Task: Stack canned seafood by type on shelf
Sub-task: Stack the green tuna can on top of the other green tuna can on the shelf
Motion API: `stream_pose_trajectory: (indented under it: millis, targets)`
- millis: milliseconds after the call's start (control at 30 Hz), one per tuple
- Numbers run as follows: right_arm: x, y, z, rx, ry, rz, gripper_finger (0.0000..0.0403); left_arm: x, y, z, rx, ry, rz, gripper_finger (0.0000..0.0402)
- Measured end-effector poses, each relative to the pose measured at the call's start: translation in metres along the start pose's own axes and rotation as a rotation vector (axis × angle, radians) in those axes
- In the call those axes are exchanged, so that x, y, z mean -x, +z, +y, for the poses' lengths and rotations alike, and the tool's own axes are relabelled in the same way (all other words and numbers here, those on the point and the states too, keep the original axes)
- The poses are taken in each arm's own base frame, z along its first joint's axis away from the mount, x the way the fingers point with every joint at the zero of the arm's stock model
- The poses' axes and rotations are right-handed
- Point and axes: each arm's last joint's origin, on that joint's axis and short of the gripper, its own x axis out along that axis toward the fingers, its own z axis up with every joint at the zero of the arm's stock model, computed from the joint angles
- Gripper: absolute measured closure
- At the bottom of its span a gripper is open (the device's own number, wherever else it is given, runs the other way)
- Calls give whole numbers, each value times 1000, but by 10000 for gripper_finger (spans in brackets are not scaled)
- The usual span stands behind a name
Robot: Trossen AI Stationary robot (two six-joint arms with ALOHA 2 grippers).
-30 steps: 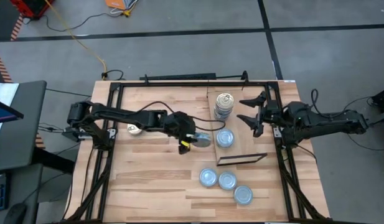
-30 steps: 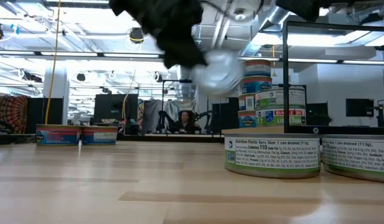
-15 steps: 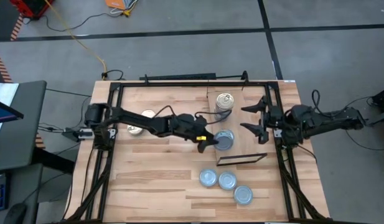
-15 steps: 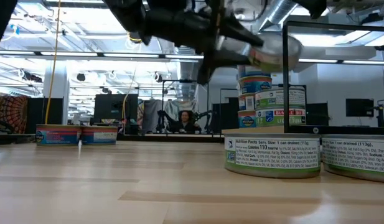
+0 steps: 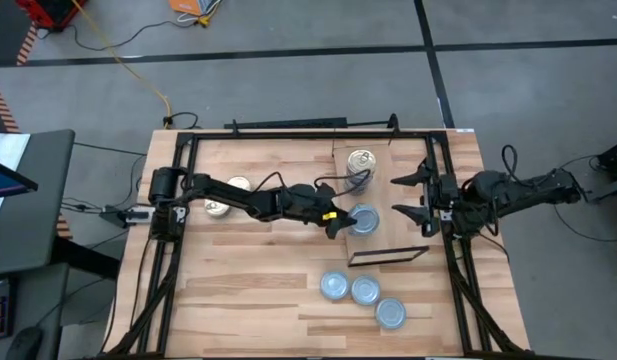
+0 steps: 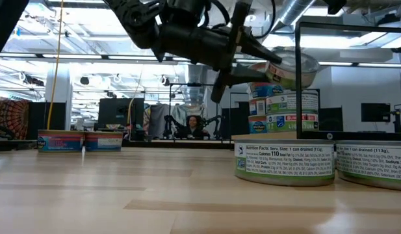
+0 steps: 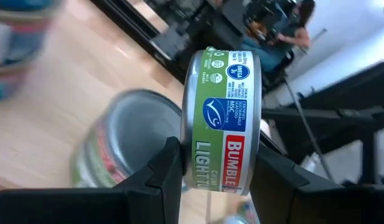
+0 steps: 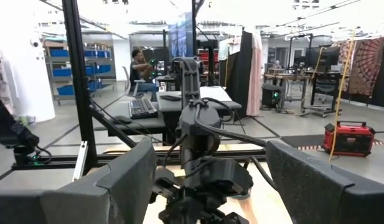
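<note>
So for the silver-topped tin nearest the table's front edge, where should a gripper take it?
That tin lies flat, lid up, with a neighbouring tin close beside it. Probably best to come straight down and pinch across the curved side wall, fingers placed on the open sides away from that neighbour.

Shiny metal tin (image 7: 226,118) with glossy green paper label; matt black plastic fingers (image 7: 163,177); smooth pale wooden desk (image 5: 248,290).
</note>
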Motion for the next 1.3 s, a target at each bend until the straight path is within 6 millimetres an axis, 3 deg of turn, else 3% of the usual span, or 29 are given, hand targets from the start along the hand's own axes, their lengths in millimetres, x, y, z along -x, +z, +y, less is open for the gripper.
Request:
stream_pose_trajectory:
  millis: [733, 1300]
  targets:
    - [0, 0, 0, 1, -1, -4, 77, 0, -1, 3, 11, 44, -1, 257]
    - [0, 0, 0, 1, -1, -5, 77, 0, 0, 1, -87, 23, -11, 155]
